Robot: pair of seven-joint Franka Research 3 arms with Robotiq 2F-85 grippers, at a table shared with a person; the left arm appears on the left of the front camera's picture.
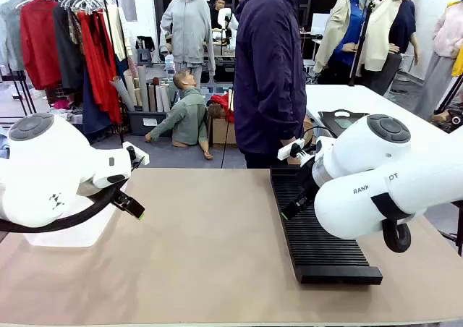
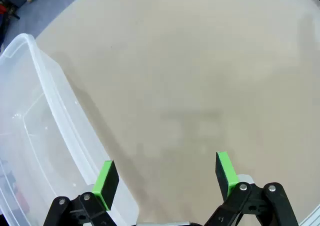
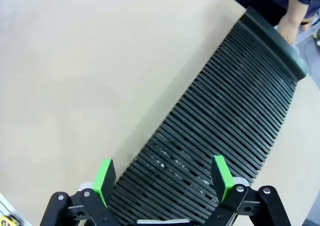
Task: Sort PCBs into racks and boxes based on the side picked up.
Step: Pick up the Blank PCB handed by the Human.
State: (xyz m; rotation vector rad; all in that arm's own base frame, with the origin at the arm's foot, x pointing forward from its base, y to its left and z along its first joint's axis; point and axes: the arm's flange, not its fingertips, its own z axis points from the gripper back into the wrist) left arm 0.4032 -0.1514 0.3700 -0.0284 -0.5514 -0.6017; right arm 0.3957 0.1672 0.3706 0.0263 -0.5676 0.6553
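A wide tan counter (image 1: 210, 262) is stretching between two white robot arms and a person in a dark navy jacket (image 1: 269, 74), who is standing at its far edge.

A long, narrow black rack with a ribbed top of crosswise slots (image 1: 318, 233) is lying on the right half of the counter, running from the far edge towards the near edge. The right end effector (image 3: 162, 178) is hovering above the rack's long inner edge, its green-padded fingers (image 3: 104, 178) spreading wide apart and gripping nothing.

A clear plastic rectangular tub with a rounded rim (image 2: 55, 101) is sitting at the counter's left edge, beneath the left arm. The left end effector (image 2: 165, 178) is hanging over bare counter just beside the tub's rim, its fingers likewise spreading wide and carrying nothing.
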